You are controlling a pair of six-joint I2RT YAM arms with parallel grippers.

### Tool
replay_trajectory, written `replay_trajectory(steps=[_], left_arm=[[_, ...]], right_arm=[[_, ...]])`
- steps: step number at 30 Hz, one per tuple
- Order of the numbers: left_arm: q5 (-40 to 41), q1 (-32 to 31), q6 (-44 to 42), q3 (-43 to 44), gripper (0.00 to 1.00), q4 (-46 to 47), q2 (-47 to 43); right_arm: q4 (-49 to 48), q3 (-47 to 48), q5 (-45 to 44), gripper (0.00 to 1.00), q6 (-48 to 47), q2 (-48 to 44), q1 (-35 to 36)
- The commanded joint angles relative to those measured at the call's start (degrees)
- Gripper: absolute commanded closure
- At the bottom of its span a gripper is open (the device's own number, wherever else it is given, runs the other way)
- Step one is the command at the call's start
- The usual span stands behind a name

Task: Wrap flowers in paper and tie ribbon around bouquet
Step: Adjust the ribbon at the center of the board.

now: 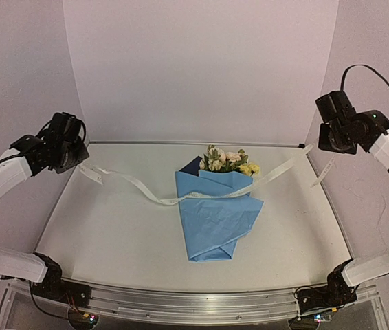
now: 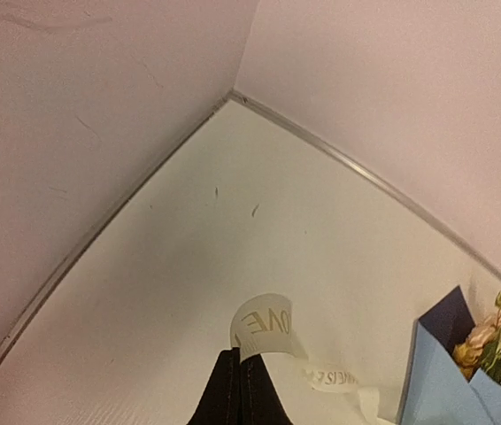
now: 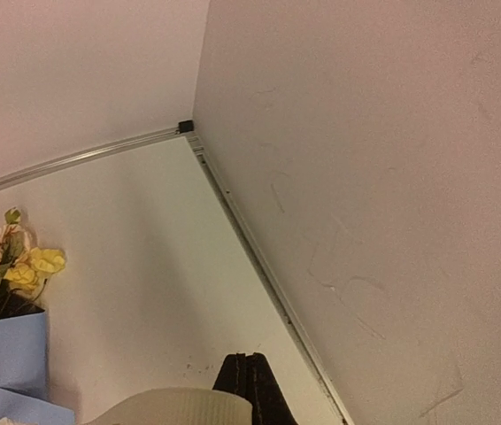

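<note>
Light-blue thin creased paper sheet [image 1: 215, 220] sits mid-table, folded into a cone round the small bunch of pink, cream & yellow artificial flowers [image 1: 227, 159]. Blooms poke out the far end. Long narrow off-white printed ribbon [image 1: 139, 187] runs across the cone just below its top edge, sagging to the white table [image 1: 98, 234] on the left side, lifted on the right. Up by the far-left corner the left gripper [image 2: 240, 356] has its fingers together, pinched on one ribbon end. Far right, the right gripper [image 3: 249, 359] is likewise clamped on the other end, w/ a short tail hanging past it. Wrap looks done; tie not yet made.

Risks, imo:
- Ribbon seems only to lie over the cone, not round it, so pulling taut could slide it up over the blooms.
- Uneven pull btw the two arms could drag or roll the light bundle & let the loose fold spring open.
- Thin slick ribbon may slip from either pinch.
</note>
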State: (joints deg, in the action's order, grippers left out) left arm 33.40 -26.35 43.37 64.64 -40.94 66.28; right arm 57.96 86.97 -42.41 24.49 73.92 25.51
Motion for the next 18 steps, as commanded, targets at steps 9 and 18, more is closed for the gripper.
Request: replay_trajectory(steps=[9,18], left_arm=[[4.5,4.4,2.5,-6.8,1.0,-4.6,-8.0],[-2.5,13.2,5.5,-17.8,1.0,3.3,-4.9]], right_arm=[[14.7,-12.1,-8.3,1.0,8.9,-8.0,-4.3],[15.6,-16.2,-3.7,1.0,13.1,1.5,-9.6]])
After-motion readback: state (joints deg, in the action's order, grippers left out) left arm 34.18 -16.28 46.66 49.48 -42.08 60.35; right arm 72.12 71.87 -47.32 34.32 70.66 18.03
